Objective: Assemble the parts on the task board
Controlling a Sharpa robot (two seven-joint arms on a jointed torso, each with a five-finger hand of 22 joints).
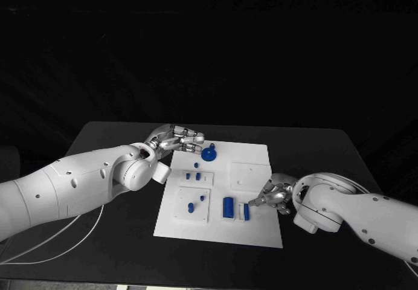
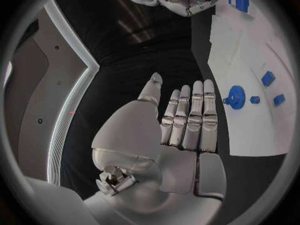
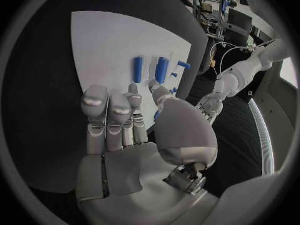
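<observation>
My left hand hovers open at the task board's far-left corner, beside the round part. It looks light, rigid and slick; I'd pinch its rim. My right hand, empty, fingers loose, waits by the near cylinders.

The task board lies mid-desk. Parts stand on it. The left hand is at its far left corner, the right hand at its right edge.

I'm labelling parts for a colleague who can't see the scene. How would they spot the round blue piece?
Find the white task board mid-table. At its far edge, by the left robot hand, sits the round blue piece. It is a disc; the other blue parts are slim bars or small pegs.
</observation>
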